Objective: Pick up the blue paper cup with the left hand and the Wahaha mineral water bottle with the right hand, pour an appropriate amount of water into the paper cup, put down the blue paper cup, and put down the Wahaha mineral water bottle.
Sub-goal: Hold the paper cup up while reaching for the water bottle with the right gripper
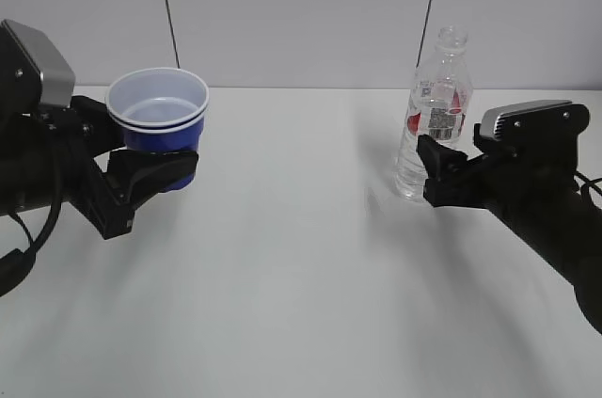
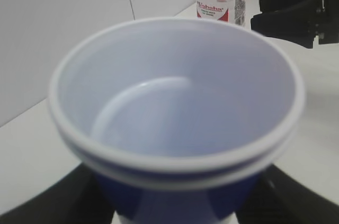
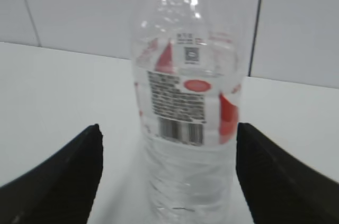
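On the white matte tabletop (image 1: pixel 301 276) stands the tall clear ribbed plastic bottle (image 1: pixel 431 120), uncapped, its red-and-white barcode label wrapped round the upper body. The black right hand (image 1: pixel 435 167) sits just beside the bottle on its right, fingers (image 3: pixel 63 176) spread wide to either side of it, apart from the plastic. Well to the left of the bottle, the black left hand (image 1: pixel 150 172) pinches the small tapered blue paper cup (image 1: pixel 158 120) by its lower wall, lifted clear of the tabletop. The cup's doubled white rim is round, its smooth white inside empty.
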Robot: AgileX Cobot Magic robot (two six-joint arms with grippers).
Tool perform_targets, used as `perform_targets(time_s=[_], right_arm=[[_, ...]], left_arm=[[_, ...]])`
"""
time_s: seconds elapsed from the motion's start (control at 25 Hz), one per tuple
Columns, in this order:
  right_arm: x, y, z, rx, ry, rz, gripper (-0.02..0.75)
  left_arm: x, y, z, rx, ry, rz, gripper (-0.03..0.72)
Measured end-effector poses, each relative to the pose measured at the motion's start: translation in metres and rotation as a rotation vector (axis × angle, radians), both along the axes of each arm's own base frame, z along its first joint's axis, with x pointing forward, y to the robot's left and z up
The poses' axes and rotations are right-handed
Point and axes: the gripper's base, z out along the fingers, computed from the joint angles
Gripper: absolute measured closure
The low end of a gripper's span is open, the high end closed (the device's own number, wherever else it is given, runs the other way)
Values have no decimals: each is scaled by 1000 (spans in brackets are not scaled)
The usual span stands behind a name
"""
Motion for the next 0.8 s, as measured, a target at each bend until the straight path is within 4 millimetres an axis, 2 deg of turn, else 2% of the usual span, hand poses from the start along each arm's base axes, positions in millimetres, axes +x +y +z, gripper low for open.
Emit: perform_targets(time_s=[0.2,0.52,0.8], right_arm=[[-2,9,-1,4,1,100,150],[0,-7,-7,63,39,-84,150],[-1,-3,-8,81,46,-41,150]], left_arm=[[0,0,0,0,0,0,227],[0,0,0,0,0,0,227],[0,0,0,0,0,0,227]])
